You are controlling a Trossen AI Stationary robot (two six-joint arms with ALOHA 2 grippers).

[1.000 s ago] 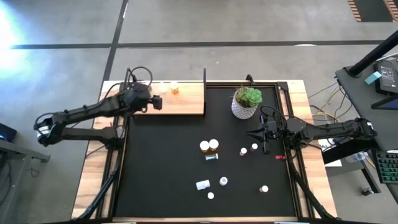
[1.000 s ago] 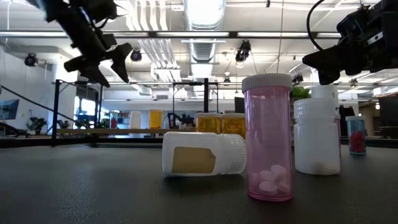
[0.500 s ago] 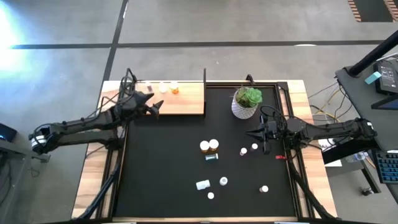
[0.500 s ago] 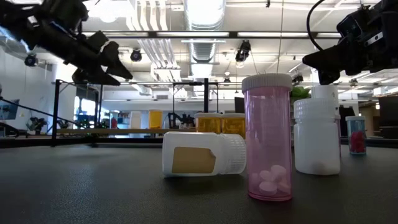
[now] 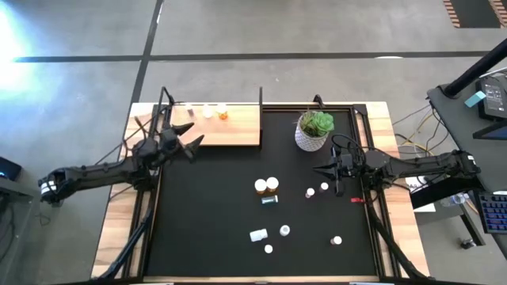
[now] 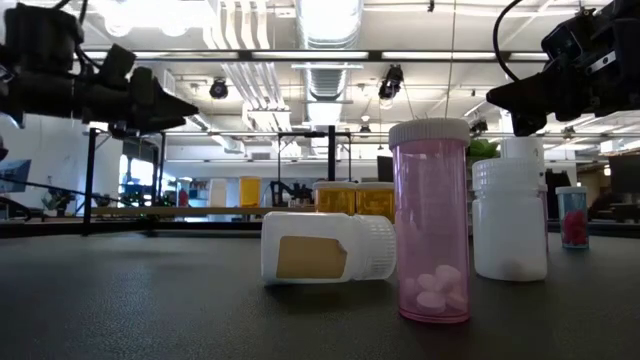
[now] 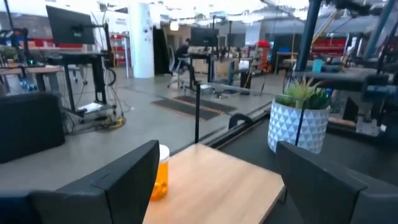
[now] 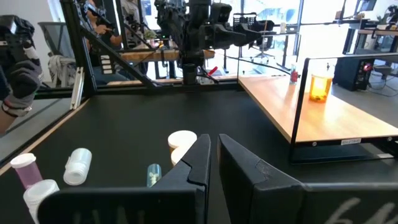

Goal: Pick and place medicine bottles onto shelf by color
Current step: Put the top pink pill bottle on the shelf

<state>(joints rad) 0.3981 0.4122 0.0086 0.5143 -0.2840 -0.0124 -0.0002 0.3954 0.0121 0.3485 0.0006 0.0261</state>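
Left gripper (image 5: 192,141): jaws wide, empty, pulled back off shelf (image 5: 238,131) toward 8 o'clock, orange bottle (image 5: 223,113) delivered.
Right gripper (image 5: 330,169): jaws shut, empty.
Remaining medicine bottles (image 5: 267,187): mid-counter, 5 o'clock of shelf.

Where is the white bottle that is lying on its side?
In the high view the tipped white bottle lies on the black mat near its front edge, just left of an upright white-capped bottle.

Orange bottle (image 7: 160,180) half hidden behind left gripper finger (image 7: 118,180); bottles on shelf (image 5: 226,127) at 11 o'clock probably three, too small.
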